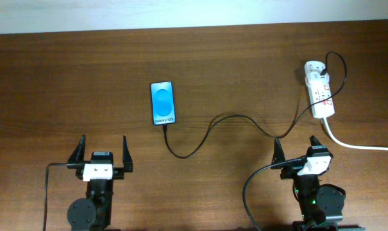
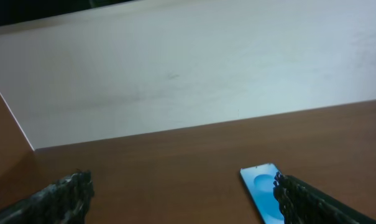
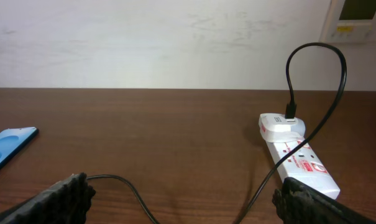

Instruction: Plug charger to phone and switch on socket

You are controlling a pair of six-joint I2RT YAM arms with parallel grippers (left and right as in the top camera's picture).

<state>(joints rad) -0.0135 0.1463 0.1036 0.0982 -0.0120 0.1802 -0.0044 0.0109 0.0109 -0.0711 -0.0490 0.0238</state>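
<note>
Spread wide, holding nothing: left tool (image 1: 102, 153) and right tool (image 1: 296, 149), low in frame. Phone (image 1: 163, 102) lies centre-left on worktop (image 1: 52, 77) — charger (image 1: 210, 131) curves from its lower end across to socket (image 1: 319, 90), upper right.

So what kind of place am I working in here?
Probably an office or lab room, though I can't be sure: a wooden table set against a plain white wall, a small control panel mounted on that wall, and only a socket and phone laid out.
</note>
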